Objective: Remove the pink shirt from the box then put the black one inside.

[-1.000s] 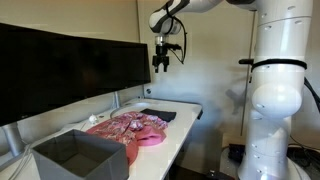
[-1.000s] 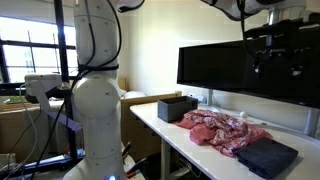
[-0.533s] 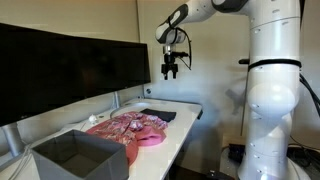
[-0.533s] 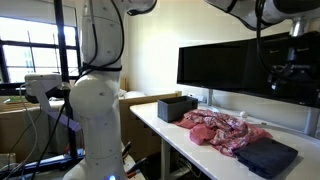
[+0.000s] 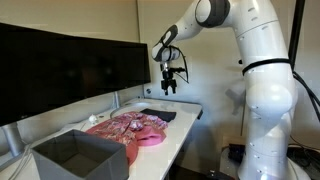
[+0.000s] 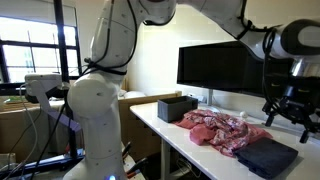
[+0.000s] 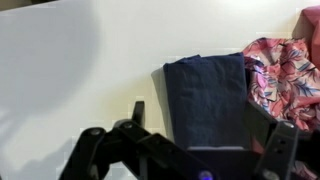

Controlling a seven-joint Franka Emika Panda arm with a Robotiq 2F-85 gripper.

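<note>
Pink shirt [image 5: 130, 127] lies at middle of desk [image 7: 60, 80], w/ box [image 5: 80, 155] just beside it at one end. Gripper [image 5: 169, 89] hangs open & empty above black shirt [image 7: 205, 100], nr opposite end.

Soft, even light is seen throughout; daylight is admitted through a large paned window [image 6: 25, 60] well apart from the black tool [image 6: 286, 112]. In the wrist view the tool is sharp, and a faint shadow is cast on the flat white table [image 7: 50, 60] left of it.
</note>
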